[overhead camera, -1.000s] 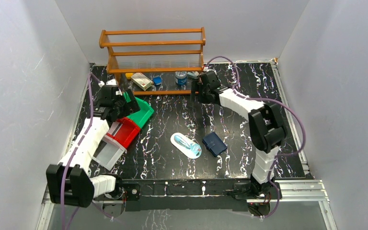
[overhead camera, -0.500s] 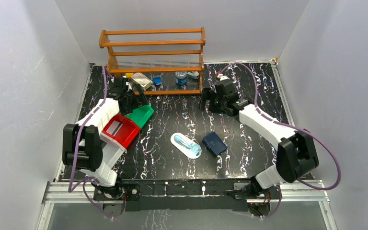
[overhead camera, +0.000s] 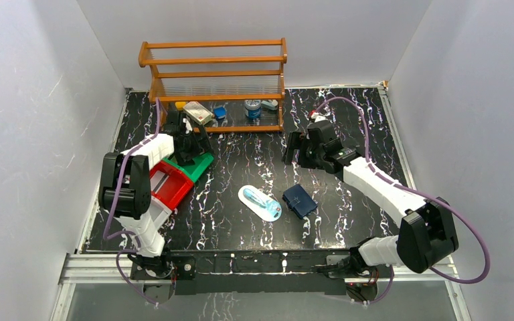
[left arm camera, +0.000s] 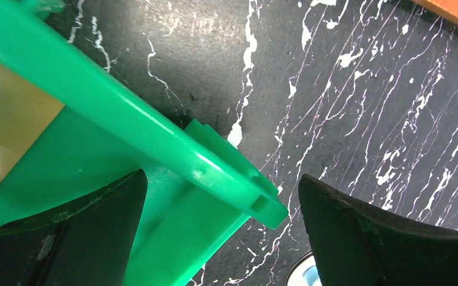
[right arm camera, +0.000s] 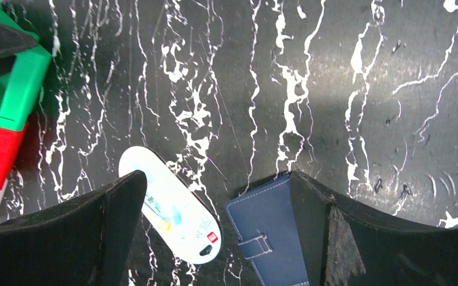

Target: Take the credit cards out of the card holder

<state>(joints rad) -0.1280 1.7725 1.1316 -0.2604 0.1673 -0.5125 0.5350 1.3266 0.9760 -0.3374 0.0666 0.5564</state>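
Tool status: right tool stands wide open and empty above the surface. The left tool is equally wide, with the rim of a green bin between its jaws, ungripped. The card holder lies flat and closed at 6 o'clock of the right tool, a white packet just beside it at 9 o'clock. Judged light, thin, pliable, easily slid; take it by a long edge, clear of the strap.

One dark navy folding card holder and one white oval packet lay centrally; three plastic bins stood at nine o'clock, green bin, red bin, white bin; one orange wooden rack at twelve o'clock.
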